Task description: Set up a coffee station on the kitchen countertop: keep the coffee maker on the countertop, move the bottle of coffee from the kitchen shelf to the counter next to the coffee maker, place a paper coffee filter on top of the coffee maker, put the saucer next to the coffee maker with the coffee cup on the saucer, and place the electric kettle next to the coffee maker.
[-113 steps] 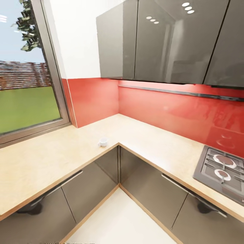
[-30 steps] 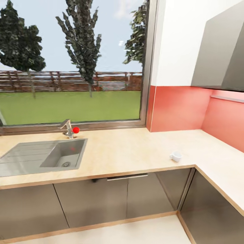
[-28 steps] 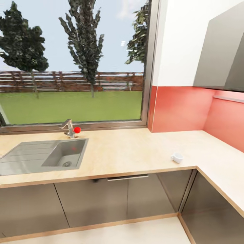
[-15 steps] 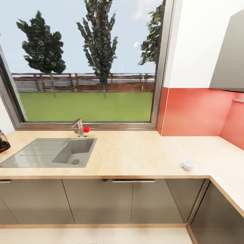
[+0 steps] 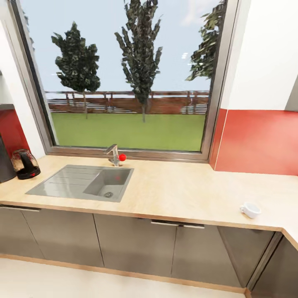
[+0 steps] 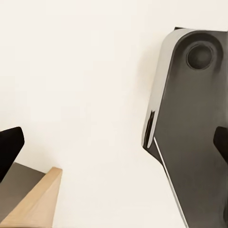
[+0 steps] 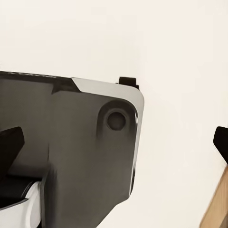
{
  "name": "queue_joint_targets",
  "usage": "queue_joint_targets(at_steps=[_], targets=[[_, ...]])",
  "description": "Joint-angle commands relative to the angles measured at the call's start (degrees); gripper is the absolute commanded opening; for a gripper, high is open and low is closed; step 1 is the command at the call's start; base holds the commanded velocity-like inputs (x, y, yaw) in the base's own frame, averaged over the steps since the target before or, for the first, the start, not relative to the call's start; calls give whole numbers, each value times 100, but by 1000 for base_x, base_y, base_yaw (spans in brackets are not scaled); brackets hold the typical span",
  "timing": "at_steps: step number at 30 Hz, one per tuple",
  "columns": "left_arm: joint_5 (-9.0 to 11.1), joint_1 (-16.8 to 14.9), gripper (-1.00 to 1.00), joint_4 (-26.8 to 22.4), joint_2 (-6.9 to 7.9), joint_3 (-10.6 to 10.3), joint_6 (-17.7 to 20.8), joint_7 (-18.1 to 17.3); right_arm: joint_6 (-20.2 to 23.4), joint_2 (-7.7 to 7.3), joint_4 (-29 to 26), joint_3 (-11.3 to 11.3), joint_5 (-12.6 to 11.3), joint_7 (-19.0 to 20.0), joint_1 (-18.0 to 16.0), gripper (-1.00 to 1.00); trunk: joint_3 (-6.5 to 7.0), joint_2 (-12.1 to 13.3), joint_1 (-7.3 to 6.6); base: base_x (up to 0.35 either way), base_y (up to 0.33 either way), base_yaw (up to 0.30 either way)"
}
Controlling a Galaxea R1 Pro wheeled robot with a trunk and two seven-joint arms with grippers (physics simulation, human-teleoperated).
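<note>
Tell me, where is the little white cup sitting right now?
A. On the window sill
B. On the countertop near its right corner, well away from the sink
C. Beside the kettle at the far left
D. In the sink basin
B: the coffee cup stands alone on the countertop toward the right, far from the sink and the electric kettle.

Tan countertop (image 5: 182,194) with coffee cup (image 5: 250,209), electric kettle (image 5: 25,164), coffee maker (image 5: 5,163), inset sink (image 5: 82,182).
</note>
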Motion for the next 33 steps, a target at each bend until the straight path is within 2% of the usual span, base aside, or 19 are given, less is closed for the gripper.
queue_joint_targets(at_steps=[1,14,33], targets=[[42,-2,100,11,-1,-39,-29,8,32,-2,-15,-9,52,21,4,100,3,-2,2,0,0,140],[-3,-26,100,-5,15,-75,-24,11,28,-10,-24,-21,56,4,-1,100,8,-2,2,0,0,25],[-30,-20,100,-2,95,-101,-16,5,35,-18,-323,-30,51,0,-2,100,9,-2,2,-9,-7,-17]])
